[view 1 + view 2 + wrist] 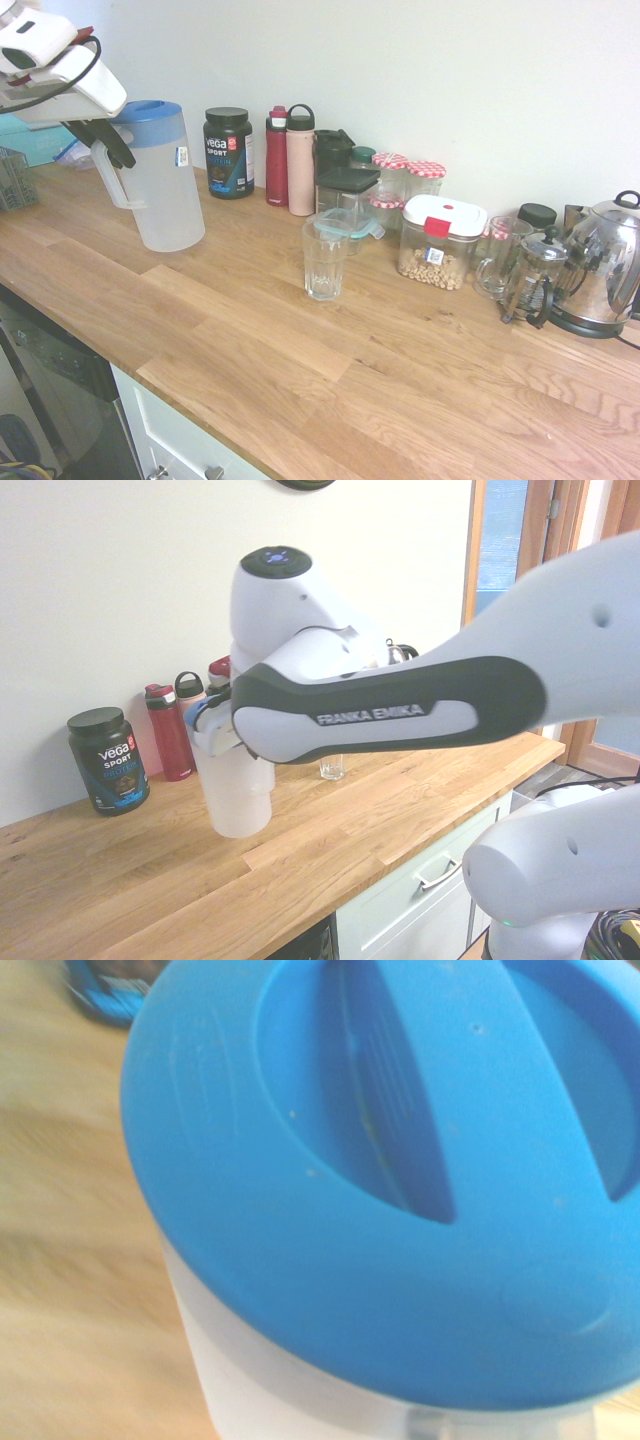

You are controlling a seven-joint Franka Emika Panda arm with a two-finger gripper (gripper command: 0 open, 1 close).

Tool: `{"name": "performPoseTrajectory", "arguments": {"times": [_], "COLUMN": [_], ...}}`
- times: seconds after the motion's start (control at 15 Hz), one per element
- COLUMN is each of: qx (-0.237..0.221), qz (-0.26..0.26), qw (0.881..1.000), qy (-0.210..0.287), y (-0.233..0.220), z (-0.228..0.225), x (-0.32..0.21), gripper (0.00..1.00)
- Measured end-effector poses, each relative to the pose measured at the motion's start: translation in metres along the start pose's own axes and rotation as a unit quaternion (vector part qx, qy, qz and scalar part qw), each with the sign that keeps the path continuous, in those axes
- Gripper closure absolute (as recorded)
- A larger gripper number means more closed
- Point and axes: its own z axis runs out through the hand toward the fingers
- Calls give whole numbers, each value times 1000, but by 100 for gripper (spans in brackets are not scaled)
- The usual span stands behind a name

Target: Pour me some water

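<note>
The water pitcher, frosted white with a blue lid, is hanging tilted just above the wooden surface, its handle caught in the jaws. The jaws are clamping nearly closed on that handle, reaching in from the upper corner of the first exterior view with the white arm behind them. In the second exterior view the arm is covering most of the pitcher, so only its pale lower body is showing under the jaws. In the wrist view the blue lid is filling nearly the whole frame, right beneath the jaws, with the wood grain blurring beside it.

The empty drinking glass is standing upright on the surface, well apart from the jaws, on the far side of the pitcher from them. Beyond the pitcher, against the wall, a dark Vega Sport tub, a red bottle and a pink bottle are standing in a row. Farther from the jaws still, a clear container with a white and red lid, a French press and a steel kettle are sitting near the wall.
</note>
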Motion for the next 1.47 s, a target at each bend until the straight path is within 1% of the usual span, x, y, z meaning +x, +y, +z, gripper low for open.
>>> {"name": "performPoseTrajectory", "arguments": {"times": [0.2, 0.33, 0.67, 1.0, 1.07, 1.47], "qx": [-32, -47, -67, -78, -78, -69], "qz": [39, 72, 113, 126, 129, 132], "qw": [999, 996, 991, 989, 988, 989], "qy": [-8, 0, 32, 17, 16, 1], "y": [-30, -41, -49, -50, -49, -41], "z": [43, 58, 56, 61, 65, 68], "x": [16, 18, -4, -14, -11, -2], "gripper": [100, 100, 100, 100, 0, 0]}}
